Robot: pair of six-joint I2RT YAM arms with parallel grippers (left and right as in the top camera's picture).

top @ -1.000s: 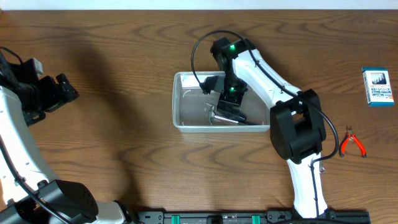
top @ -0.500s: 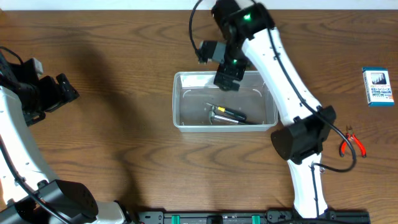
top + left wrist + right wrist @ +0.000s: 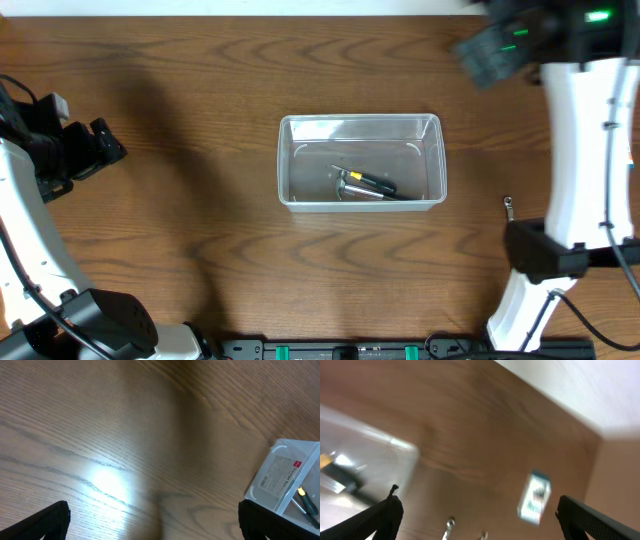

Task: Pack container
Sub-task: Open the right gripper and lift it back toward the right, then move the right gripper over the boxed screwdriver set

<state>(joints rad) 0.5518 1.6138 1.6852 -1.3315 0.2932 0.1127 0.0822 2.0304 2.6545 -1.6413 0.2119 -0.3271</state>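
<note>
The clear container (image 3: 360, 121) stands mid-table, holding a black and yellow screwdriver (image 3: 377, 183) and a metal tool (image 3: 349, 188). Its corner shows in the left wrist view (image 3: 280, 472), and it is blurred in the right wrist view (image 3: 365, 455). My right gripper (image 3: 488, 52) is blurred, high over the far right of the table, away from the container. In the right wrist view it is open and empty (image 3: 480, 527). My left gripper (image 3: 105, 150) is far left, open and empty (image 3: 155, 530) over bare wood.
A small blue and white box (image 3: 535, 496) lies on the table below the right gripper. The metal tips (image 3: 449, 523) of two hand tools show near it. In the overhead view my right arm (image 3: 585, 150) covers the table's right side.
My right arm rose out of the container and swung to the far right corner, leaving the tools inside. The left arm has not moved.
</note>
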